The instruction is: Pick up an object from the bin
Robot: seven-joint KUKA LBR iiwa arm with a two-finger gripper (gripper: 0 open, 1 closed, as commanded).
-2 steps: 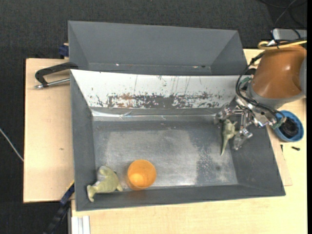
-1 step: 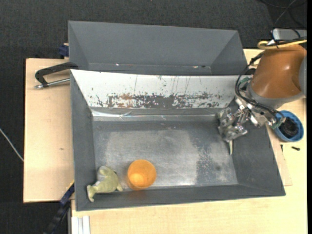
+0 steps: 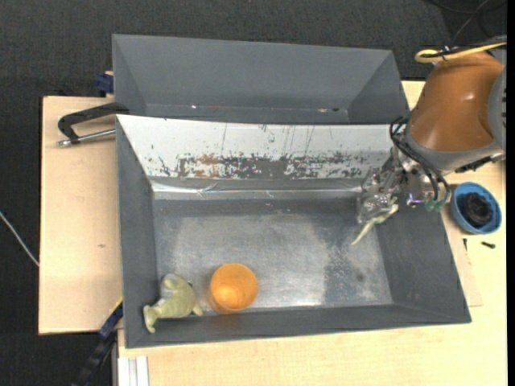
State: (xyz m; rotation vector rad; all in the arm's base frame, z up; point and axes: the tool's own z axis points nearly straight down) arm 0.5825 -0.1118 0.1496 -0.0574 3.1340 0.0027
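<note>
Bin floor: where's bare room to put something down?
Most of the floor is bare: the whole middle and right, from the orange ball across to the gripper, and the back strip under the far wall. Crowded only at the front-left corner, ball beside the greenish toy figure.

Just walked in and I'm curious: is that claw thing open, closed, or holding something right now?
Gripper: cannot be told; it hangs at the right side of the bin, apart from the orange ball and pale toy.

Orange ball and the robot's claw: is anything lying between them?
No. In the camera view, only bare grey bin floor stretches between the orange ball and the gripper.
</note>
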